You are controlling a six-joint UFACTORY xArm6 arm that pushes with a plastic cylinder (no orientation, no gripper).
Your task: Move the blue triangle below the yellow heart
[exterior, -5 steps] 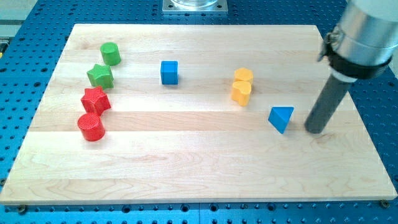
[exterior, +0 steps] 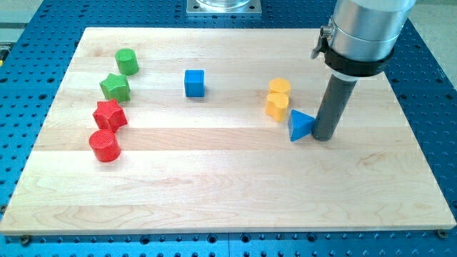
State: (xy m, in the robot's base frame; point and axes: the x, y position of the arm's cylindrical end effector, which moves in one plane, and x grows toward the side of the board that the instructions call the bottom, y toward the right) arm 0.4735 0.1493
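The blue triangle (exterior: 300, 126) lies on the wooden board, just to the lower right of two yellow blocks. The lower yellow block (exterior: 276, 106) looks like the heart; the upper yellow block (exterior: 279, 87) touches it from above. My tip (exterior: 323, 136) stands right against the triangle's right side, touching it. The dark rod rises from there to the grey arm body at the view's top right.
A blue cube (exterior: 193, 83) sits left of the yellow blocks. At the view's left are a green cylinder (exterior: 127, 61), a green star (exterior: 115, 87), a red star (exterior: 109, 114) and a red cylinder (exterior: 105, 145). The board's (exterior: 228, 193) edge meets a blue perforated table.
My tip moved left and slightly up, reaching the blue triangle and pushing it left and up, closer to the yellow blocks. The triangle also turned. Other blocks stayed put.
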